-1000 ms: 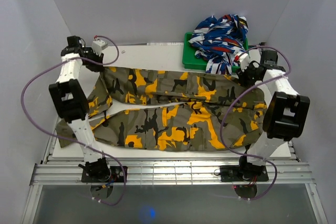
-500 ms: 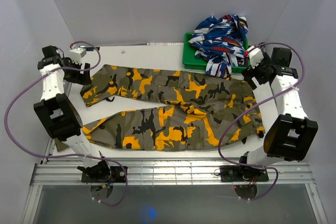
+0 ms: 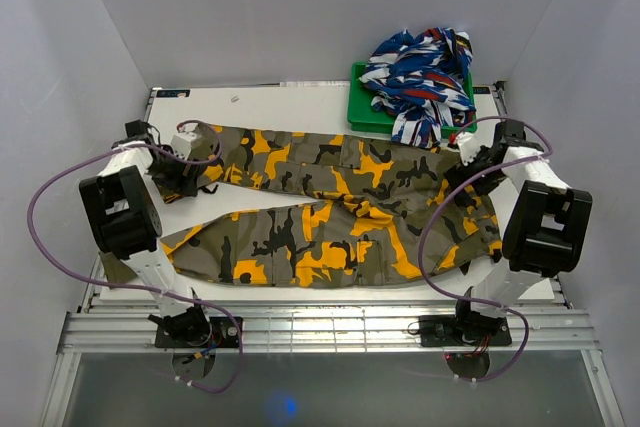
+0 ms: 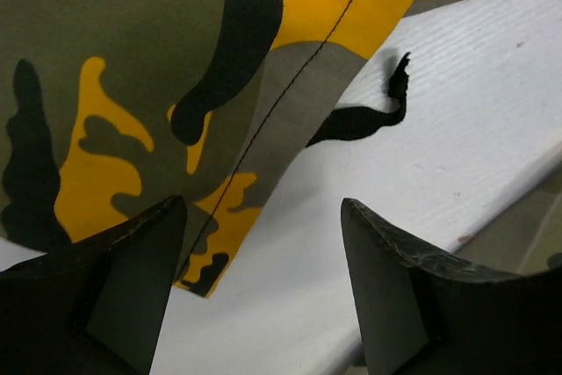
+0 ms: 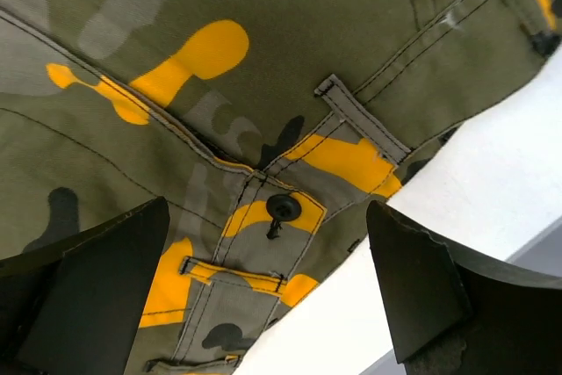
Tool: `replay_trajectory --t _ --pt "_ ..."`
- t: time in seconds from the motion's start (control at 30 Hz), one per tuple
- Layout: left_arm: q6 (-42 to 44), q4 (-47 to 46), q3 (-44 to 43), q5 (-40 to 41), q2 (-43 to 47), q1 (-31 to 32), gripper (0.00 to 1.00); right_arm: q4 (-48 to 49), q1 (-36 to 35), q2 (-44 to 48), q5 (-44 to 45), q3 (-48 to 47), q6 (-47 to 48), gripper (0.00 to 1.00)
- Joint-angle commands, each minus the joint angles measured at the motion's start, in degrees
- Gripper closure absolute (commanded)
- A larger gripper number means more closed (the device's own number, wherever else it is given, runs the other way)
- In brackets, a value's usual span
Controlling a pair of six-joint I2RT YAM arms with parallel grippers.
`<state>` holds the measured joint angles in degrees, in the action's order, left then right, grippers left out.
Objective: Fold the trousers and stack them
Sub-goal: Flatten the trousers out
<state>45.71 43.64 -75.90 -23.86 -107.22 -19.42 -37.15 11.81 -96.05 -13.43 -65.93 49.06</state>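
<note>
One pair of camo trousers [image 3: 330, 217] spread flat on the white table [image 3: 290, 102], both grippers hanging open over it

Waist is at the right end, and the two legs run left with a gap between them. The left gripper [image 4: 262, 217] has its jaws spread wide over the far leg's hem, pinching nothing, and one black strap [image 4: 364, 116] trails off that hem onto the table. The right gripper [image 5: 268, 208] is spread just as wide over the waistband, where I count one dark button [image 5: 283, 208] and at least two belt loops [image 5: 364, 120]. One green tray [image 3: 362, 112] sits just beside the waist at the far right, with one blue, white and red cloth bundle [image 3: 420, 72] piled on it.
</note>
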Motion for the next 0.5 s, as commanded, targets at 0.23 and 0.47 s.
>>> replay_trajectory --t 0.23,0.47 --pt "5.60 -11.82 6.63 9.34 -1.77 3.77 0.48 3.66 5.40 -5.90 6.48 3.00 1.65 0.04" --pt "1.86 0.02 0.17 0.78 0.95 3.86 1.00 3.57 14.19 -8.80 8.86 -0.34 6.83 0.06"
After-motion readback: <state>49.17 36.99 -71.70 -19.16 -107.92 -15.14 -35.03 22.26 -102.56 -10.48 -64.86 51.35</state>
